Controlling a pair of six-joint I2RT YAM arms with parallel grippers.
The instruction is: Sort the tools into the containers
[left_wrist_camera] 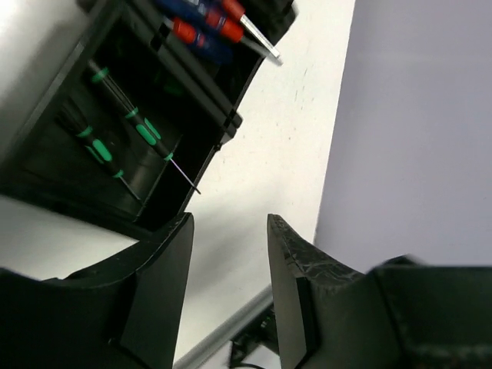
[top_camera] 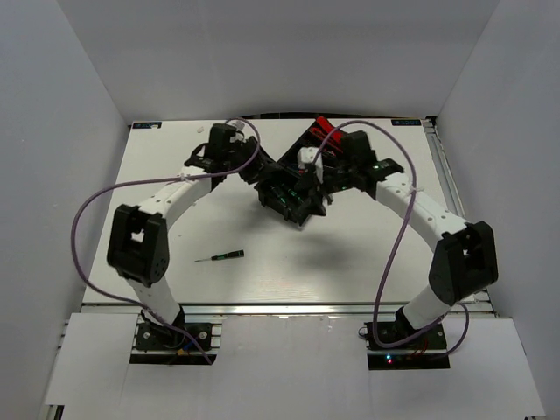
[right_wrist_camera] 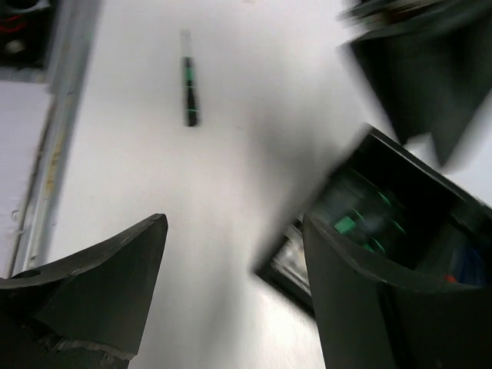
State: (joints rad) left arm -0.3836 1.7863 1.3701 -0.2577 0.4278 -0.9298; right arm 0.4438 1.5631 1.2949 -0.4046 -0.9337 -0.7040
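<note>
Surface: flat white table (top_camera: 306,271), matte, with a metal rail (top_camera: 289,308) along the near edge.
Room: plain pale walls (top_camera: 262,52) closing in the left, right and far sides.
Cabling: purple cable (top_camera: 87,210) looping off each arm.
Tray: long black plastic tray (left_wrist_camera: 54,115), set at a slant on the far middle of the table, largely covered by both wrists in the top view.
Tray contents, end compartment: thin black-green screwdrivers (left_wrist_camera: 142,131) lying at a slant, one tip poking over the rim.
Tray contents, next compartment: blue-red screwdrivers (left_wrist_camera: 207,31), bunched together, metal shafts reaching past the wall.
Tray contents, far end: red-handled tool (top_camera: 322,129), kind not clear from above.
Loose tool: one black-green screwdriver (top_camera: 220,256) flat on the bare table, well apart from the tray, toward the near left; also seen blurred from the right wrist.
Left gripper (left_wrist_camera: 228,223): fingers apart, nothing between them, hanging just beside the end compartment.
Right gripper (right_wrist_camera: 234,223): fingers spread wide, nothing between them, above the table at the tray's corner.
</note>
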